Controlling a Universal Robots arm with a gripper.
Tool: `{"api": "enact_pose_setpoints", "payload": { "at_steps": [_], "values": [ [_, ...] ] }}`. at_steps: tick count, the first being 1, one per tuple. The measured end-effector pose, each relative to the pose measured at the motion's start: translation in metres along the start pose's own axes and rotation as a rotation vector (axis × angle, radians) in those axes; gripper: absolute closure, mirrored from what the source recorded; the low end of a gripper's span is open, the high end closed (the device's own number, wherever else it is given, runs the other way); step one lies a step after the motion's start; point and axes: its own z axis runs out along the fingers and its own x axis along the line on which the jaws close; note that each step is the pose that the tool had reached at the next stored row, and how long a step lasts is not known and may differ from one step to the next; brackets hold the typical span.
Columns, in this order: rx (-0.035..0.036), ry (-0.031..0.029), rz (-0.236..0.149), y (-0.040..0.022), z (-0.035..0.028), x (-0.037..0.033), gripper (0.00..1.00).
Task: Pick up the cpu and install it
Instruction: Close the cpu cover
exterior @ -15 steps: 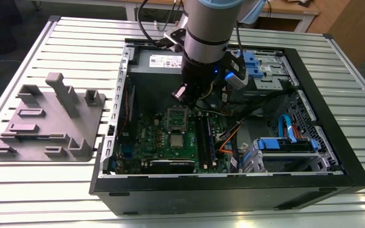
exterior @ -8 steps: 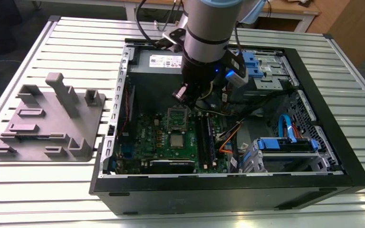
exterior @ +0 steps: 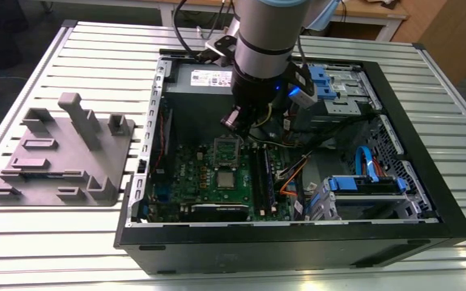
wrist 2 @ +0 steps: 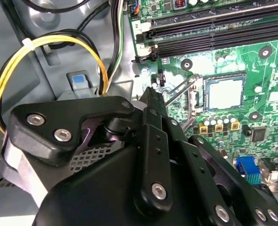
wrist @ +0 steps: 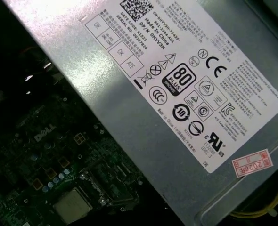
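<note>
One chip, the task item.

Exterior view: the cpu lies flat on the green board inside the open computer case. It is just beside a metal frame with a dark centre. My pincer hangs above that frame, apart from the chip. The pincer is closed. A grey fixture stands on the table outside the case, well apart.

Second wrist view: the cpu is a pale square in a dark surround. Thin metal levers stand raised between it and my pincer's black body. A yellow cable loop is near.

First wrist view: the cpu lies on the board, with the labelled power supply near.

Step, by my judgement: chip placed in its socket, pincer clear of it. The next move calls for no descent to pick the chip, only keeping clear of frame, levers and cables.
</note>
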Motion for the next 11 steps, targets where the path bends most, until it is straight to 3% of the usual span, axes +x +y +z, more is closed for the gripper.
{"api": "enact_pose_setpoints", "payload": {
  "at_steps": [11],
  "values": [
    [-0.0004,0.0009,-0.013,-0.0018,-0.0010,0.0021,0.90]
  ]
}}
